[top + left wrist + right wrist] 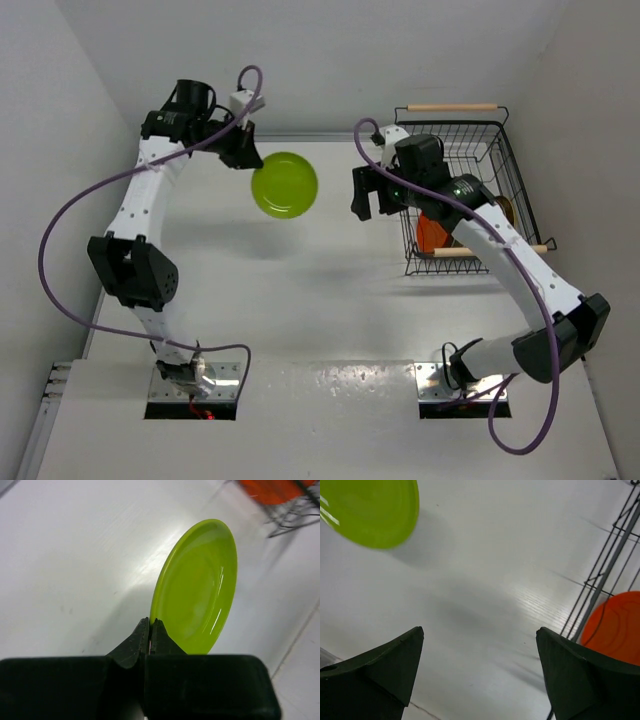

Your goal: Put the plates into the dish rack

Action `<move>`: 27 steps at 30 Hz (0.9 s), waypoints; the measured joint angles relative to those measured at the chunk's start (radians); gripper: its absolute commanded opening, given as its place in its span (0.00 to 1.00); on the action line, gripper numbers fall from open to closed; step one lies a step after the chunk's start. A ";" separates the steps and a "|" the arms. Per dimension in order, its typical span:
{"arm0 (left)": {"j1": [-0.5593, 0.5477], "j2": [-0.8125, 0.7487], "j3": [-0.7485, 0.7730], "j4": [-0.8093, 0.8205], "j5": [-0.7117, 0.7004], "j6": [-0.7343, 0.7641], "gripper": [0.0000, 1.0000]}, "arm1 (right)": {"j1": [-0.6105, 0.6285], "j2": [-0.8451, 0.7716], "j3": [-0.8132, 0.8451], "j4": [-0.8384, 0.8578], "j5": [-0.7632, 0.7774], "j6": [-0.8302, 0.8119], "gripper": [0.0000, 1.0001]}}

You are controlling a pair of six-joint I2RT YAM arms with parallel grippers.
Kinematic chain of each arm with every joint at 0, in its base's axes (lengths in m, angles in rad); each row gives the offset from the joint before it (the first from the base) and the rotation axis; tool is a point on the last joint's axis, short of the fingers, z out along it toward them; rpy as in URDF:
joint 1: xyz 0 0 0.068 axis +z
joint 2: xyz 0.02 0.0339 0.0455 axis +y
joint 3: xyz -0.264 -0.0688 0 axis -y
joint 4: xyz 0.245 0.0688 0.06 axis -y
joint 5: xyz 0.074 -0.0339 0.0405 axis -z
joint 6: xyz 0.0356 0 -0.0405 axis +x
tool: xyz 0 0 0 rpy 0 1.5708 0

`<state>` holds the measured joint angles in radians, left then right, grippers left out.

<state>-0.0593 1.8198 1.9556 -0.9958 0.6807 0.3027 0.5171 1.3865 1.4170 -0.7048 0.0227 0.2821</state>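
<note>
My left gripper (pixel 250 162) is shut on the rim of the lime green plate (pixel 285 185) and holds it up above the table at the back centre. In the left wrist view the plate (pixel 197 587) stands on edge, pinched at its lower rim by my gripper (pixel 150 622). My right gripper (pixel 366 195) is open and empty, just right of the plate and left of the dish rack (pixel 480 130). The right wrist view shows the green plate (pixel 370 507) at upper left and the gripper (pixel 480 635) wide open. An orange-red plate (pixel 432 232) stands in the rack and also shows in the right wrist view (pixel 615 627).
The black wire rack has two wooden rod handles (pixel 452 107), one at the far end and one at the near end (pixel 460 252). A gold-brown plate (pixel 503 208) shows inside it behind my right arm. White walls close in the table on the left, back and right.
</note>
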 measured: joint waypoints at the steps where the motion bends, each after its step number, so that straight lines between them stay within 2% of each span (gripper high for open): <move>1: -0.037 -0.030 0.004 -0.005 0.018 0.003 0.00 | 0.004 0.000 0.000 0.012 -0.010 0.011 0.93; 5: -0.140 -0.118 0.006 -0.037 0.064 0.031 0.00 | 0.018 -0.015 -0.023 0.089 -0.050 0.061 0.91; 8: -0.180 -0.159 0.005 -0.059 0.087 0.057 0.00 | 0.029 -0.050 -0.081 0.166 -0.065 0.101 0.85; 16: -0.230 -0.213 -0.034 -0.076 0.103 0.093 0.00 | 0.060 -0.092 -0.217 0.340 -0.159 0.175 0.62; 17: -0.233 -0.213 -0.038 -0.076 0.109 0.096 0.00 | 0.071 -0.092 -0.229 0.358 -0.170 0.179 0.52; 19: -0.237 -0.213 -0.045 -0.077 0.120 0.100 0.00 | 0.092 -0.091 -0.242 0.380 -0.183 0.186 0.36; 20: -0.237 -0.213 -0.046 -0.078 0.125 0.100 0.00 | 0.100 -0.090 -0.242 0.388 -0.186 0.190 0.21; 22: -0.237 -0.213 -0.046 -0.079 0.133 0.107 0.00 | 0.118 -0.086 -0.242 0.412 -0.187 0.195 0.04; 23: -0.236 -0.213 -0.046 -0.078 0.129 0.111 0.00 | 0.124 -0.086 -0.242 0.414 -0.187 0.198 0.00; 26: -0.234 -0.213 -0.046 -0.063 0.097 0.109 0.72 | 0.134 -0.086 -0.243 0.428 -0.156 0.204 0.00; 27: -0.235 -0.213 -0.046 -0.061 0.080 0.097 1.00 | 0.140 -0.087 -0.243 0.435 -0.128 0.204 0.00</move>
<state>-0.2939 1.6066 1.9095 -1.0569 0.7609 0.3992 0.6567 1.2991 1.1744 -0.2703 -0.1055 0.4866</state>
